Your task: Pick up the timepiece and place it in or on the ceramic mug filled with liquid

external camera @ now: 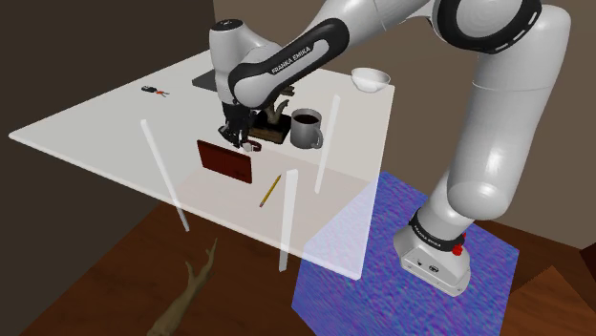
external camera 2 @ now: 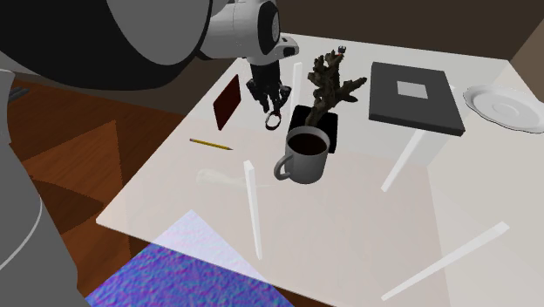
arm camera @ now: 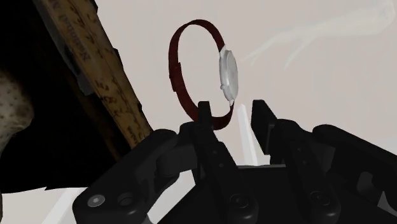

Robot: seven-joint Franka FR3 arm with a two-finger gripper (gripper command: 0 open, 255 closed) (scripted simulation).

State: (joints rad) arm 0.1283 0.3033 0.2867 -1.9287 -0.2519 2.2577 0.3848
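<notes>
A wristwatch (arm camera: 228,75) with a dark red strap and a silver face lies on the pale table (external camera: 115,124), its strap standing as a loop. My black gripper (arm camera: 232,111) hangs straight over it, fingers a little apart, with the strap's near end between them. One finger (arm camera: 205,118) lies against the strap; a gap shows at the other. In the shoulder view the gripper (external camera: 239,136) is low over the watch (external camera: 253,146). The grey mug (external camera: 307,128) holding dark liquid stands a short way off, beside the watch (external camera 2: 275,120) and gripper (external camera 2: 268,103); the mug (external camera 2: 307,155) has its handle turned sideways to them.
A dark red book (external camera 2: 227,102) leans next to the gripper, and a pencil (external camera 2: 211,144) lies near it. A branch-like ornament (external camera 2: 329,83) on a dark base stands behind the mug. A dark grey book (external camera 2: 414,96) and a white dish (external camera 2: 506,106) lie farther off.
</notes>
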